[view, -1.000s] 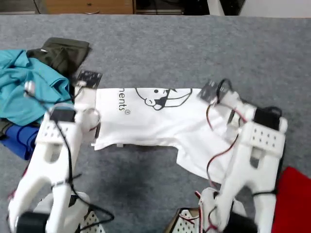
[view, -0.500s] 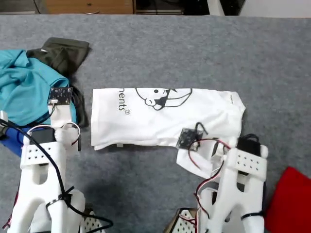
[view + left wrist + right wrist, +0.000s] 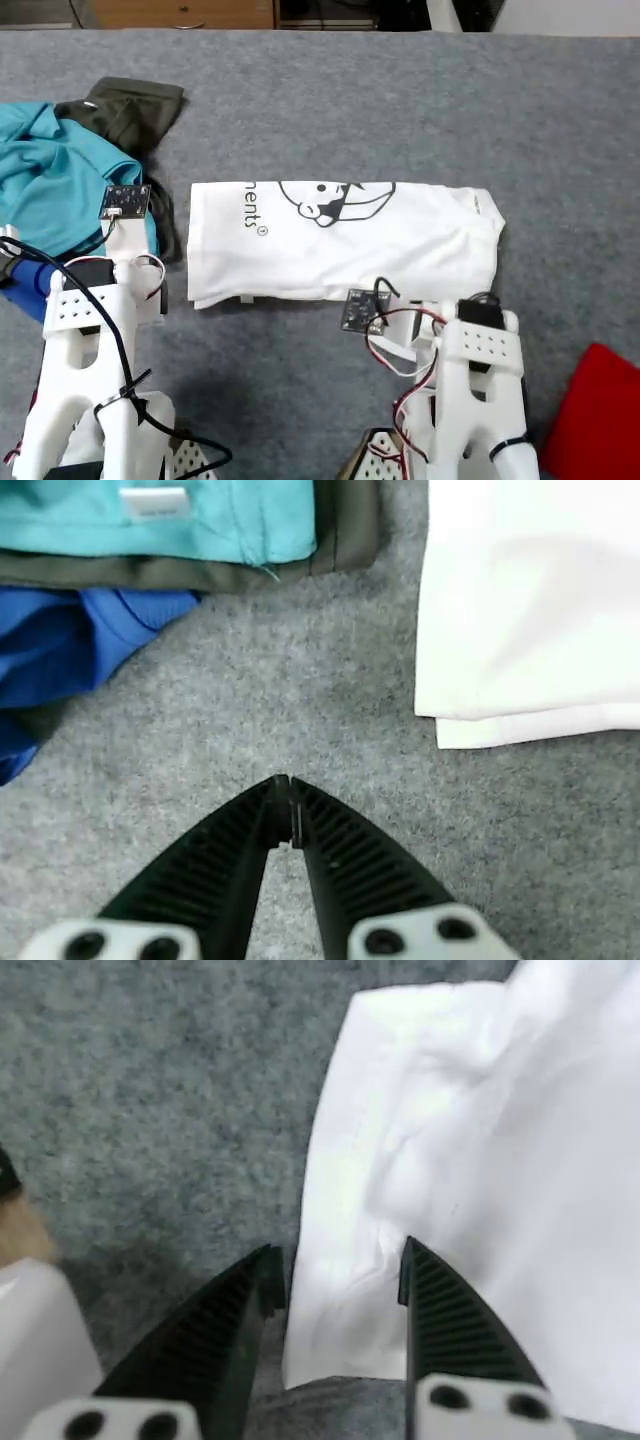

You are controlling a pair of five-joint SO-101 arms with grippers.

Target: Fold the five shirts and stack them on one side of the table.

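The white shirt (image 3: 340, 235) was laid across the middle of the tabletop (image 3: 420, 110) as a long folded band, print side up, and since a second ago both of its ends had been let go. The left gripper (image 3: 283, 808), seen back then at the shirt's left edge, had been pulled off the cloth. Its fingers (image 3: 235, 855) were pressed together on nothing, over bare grey near the shirt's near-left corner. From half a second ago it was hardly shifted.

The right gripper (image 3: 338, 1265) had been carried from the shirt's far-right end back to its near edge. In the last half second it was drawn closer still to its own base. Its fingers (image 3: 455, 1325) were held apart, one over the grey, the other over a loose white flap of the shirt. Whether cloth was touched could not be told. The flap that had hung out wide a second ago was now largely covered from above by that gripper.

At the left, the teal shirt (image 3: 50, 190), the dark olive shirt (image 3: 130, 105) and the blue shirt (image 3: 22, 290) were left heaped, unmoved. The red shirt (image 3: 600, 410) was kept at the near-right corner.
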